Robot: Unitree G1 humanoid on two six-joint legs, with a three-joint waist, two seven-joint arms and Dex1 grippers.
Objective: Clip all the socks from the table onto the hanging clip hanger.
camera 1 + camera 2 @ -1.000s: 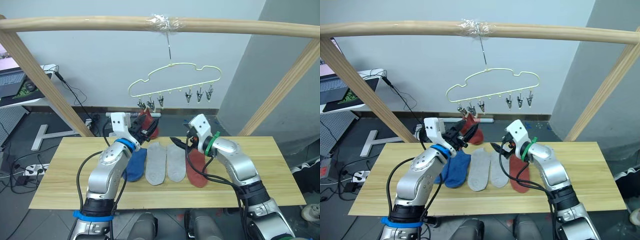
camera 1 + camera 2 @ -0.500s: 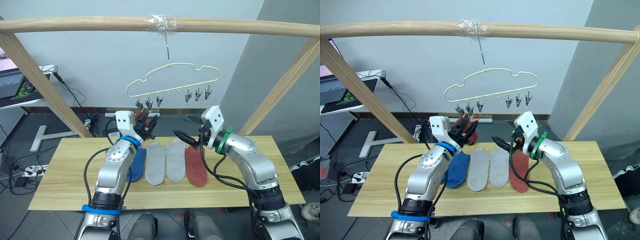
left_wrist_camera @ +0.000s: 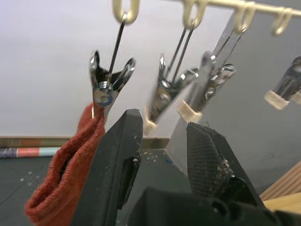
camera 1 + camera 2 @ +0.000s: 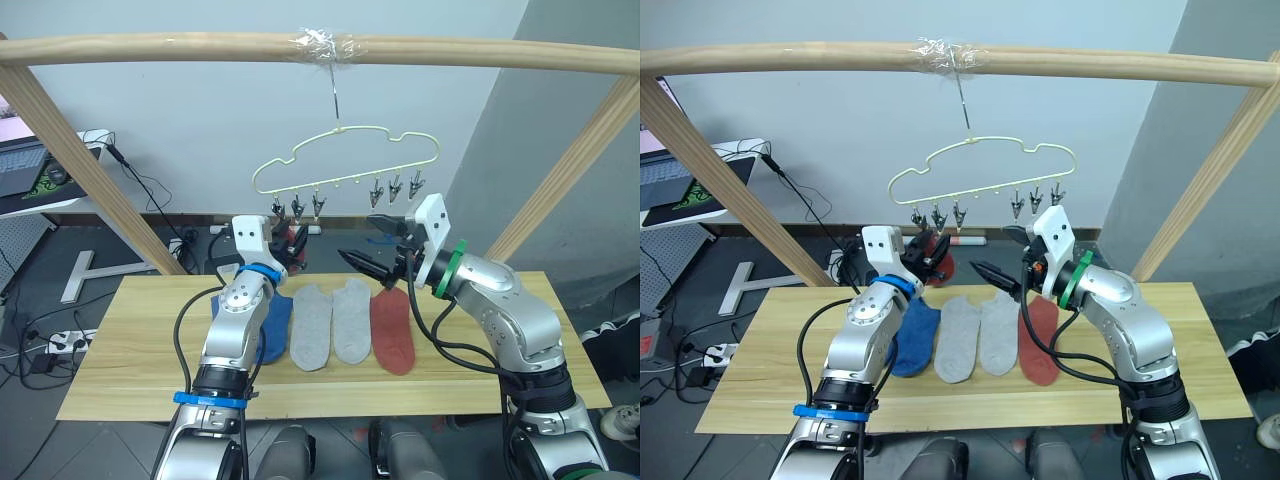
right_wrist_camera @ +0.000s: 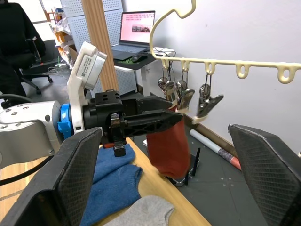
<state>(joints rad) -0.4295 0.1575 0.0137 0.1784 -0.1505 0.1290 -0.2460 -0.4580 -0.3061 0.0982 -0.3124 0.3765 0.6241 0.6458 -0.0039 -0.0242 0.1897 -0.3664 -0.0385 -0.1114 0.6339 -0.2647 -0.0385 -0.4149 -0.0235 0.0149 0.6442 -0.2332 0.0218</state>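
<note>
The pale-yellow clip hanger (image 4: pixel 345 158) hangs by its hook from the top pole. One brick-red sock (image 5: pixel 169 146) hangs from its leftmost clip (image 3: pixel 106 89). My left gripper (image 3: pixel 164 121) is open just below the left clips, the red sock beside one finger, nothing between the fingers. My right gripper (image 4: pixel 358 237) is wide open in the air under the right clips (image 4: pixel 395 188), facing the left gripper. On the table (image 4: pixel 130 370) lie two blue socks (image 4: pixel 270 322), two grey socks (image 4: pixel 312 325) side by side and a red sock (image 4: pixel 392 332).
A round wooden pole frame (image 4: pixel 200 47) spans the top, with slanted legs at both sides of the table. A desk with a laptop (image 4: pixel 20 165) stands at the far left behind the frame. Cables lie on the floor behind the table.
My left gripper closed partway near the left clips and the red sock, which still hangs from a clip. My right gripper lifted off the table toward the hanger.
</note>
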